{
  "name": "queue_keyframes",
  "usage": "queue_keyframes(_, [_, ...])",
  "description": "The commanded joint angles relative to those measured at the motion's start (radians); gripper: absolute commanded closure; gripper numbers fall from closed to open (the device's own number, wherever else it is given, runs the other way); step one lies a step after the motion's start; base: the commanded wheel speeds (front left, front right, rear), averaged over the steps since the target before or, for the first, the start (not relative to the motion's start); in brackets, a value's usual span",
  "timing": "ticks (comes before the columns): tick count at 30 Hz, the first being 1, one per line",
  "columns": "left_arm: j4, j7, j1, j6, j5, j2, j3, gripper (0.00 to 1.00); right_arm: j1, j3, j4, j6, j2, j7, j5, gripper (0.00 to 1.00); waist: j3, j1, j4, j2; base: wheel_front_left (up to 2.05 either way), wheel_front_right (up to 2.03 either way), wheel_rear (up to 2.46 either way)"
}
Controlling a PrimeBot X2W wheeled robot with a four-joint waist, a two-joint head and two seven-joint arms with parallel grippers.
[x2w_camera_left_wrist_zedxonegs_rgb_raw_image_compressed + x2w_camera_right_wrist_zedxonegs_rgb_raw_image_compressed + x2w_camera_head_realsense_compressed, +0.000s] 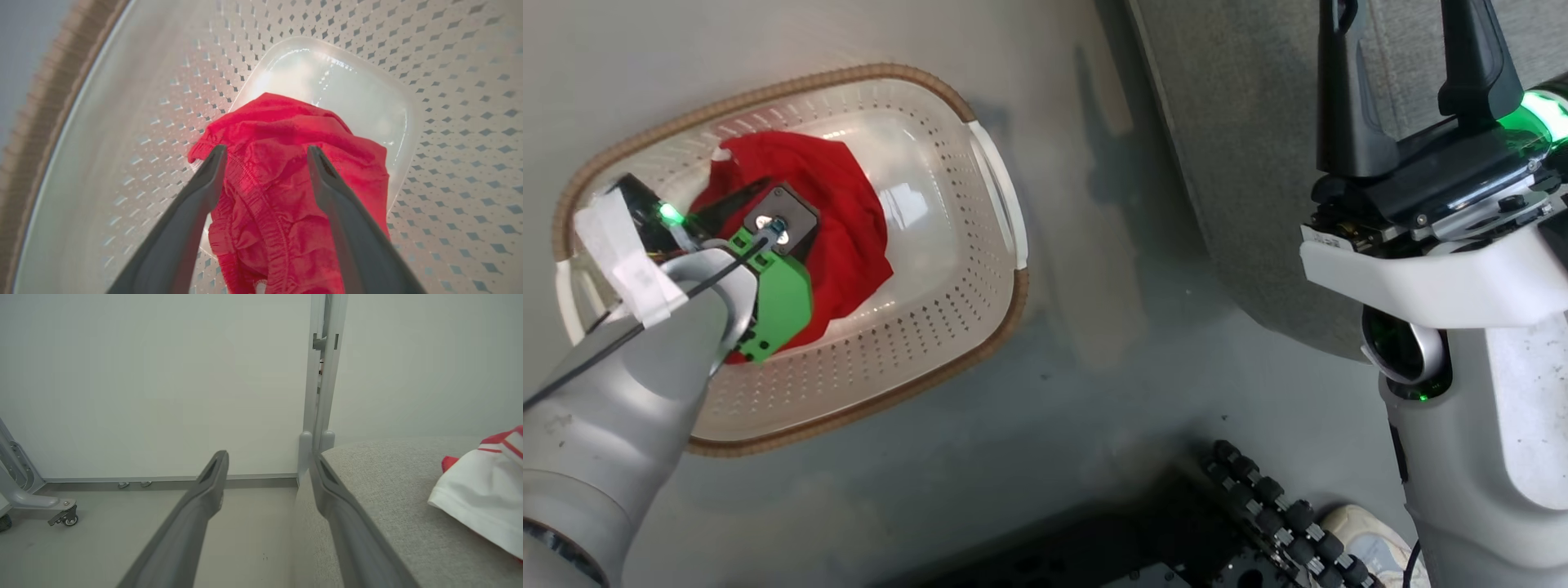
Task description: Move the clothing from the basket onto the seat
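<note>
Second pick in hand: the left tool (266, 150), jaws apart, hangs over the red shorts (282, 122) in the basket (449, 122); closing on a fold and lifting to the seat (380, 486), where the jersey (478, 490) lies, seems next.

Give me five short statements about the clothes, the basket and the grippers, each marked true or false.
1. The red shorts lie in the basket. True.
2. The left gripper is shut on the shorts. False: its jaws stand open, astride the fabric.
3. The jersey lies on the seat. True.
4. The right gripper holds the jersey. False: it is open and empty, apart from the jersey.
5. The basket stands on the seat. False: it stands on the floor beside the seat.
</note>
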Motion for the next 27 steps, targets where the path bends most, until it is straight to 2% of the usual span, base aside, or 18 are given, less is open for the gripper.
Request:
queue_keyframes(1, [0.019,0.023,-0.027,-0.002,-0.001,0.012,-0.024,0.00,-0.015,0.002,-0.011,-0.001,-0.001,0.000,0.005,0.00,0.064,-0.0002,-0.023,0.0000,0.00,0.00,0.00])
queue_keyframes(10, [0.083,0.114,-0.096,-0.002,-0.022,0.004,-0.132,0.00,-0.016,0.003,-0.042,-0.001,-0.001,0.000,0.010,0.00,0.142,-0.0002,-0.027,0.0000,0.00,0.00,0.00])
queue_keyframes(18, [0.091,0.191,-0.116,-0.002,-0.023,-0.013,-0.162,0.00,0.017,-0.008,-0.079,-0.001,-0.001,0.000,-0.002,0.00,0.183,-0.0002,-0.017,0.0000,0.00,0.00,0.00])
queue_keyframes(25, [0.091,0.197,-0.123,-0.002,-0.031,-0.036,-0.169,0.01,0.052,-0.002,-0.125,-0.001,-0.001,0.000,-0.053,0.00,0.195,-0.0002,0.031,0.0000,0.11,0.11,0.11])
queue_keyframes(26, [0.090,0.188,-0.125,-0.002,-0.026,-0.041,-0.169,0.74,0.055,-0.002,-0.131,-0.001,-0.001,0.000,-0.060,0.00,0.195,-0.0002,0.038,0.0000,0.03,0.03,0.03])
queue_keyframes(27, [0.092,0.185,-0.126,-0.002,-0.022,-0.044,-0.170,1.00,0.059,-0.002,-0.135,-0.001,-0.001,0.000,-0.065,0.00,0.196,-0.0002,0.042,0.0000,0.00,0.00,0.00])
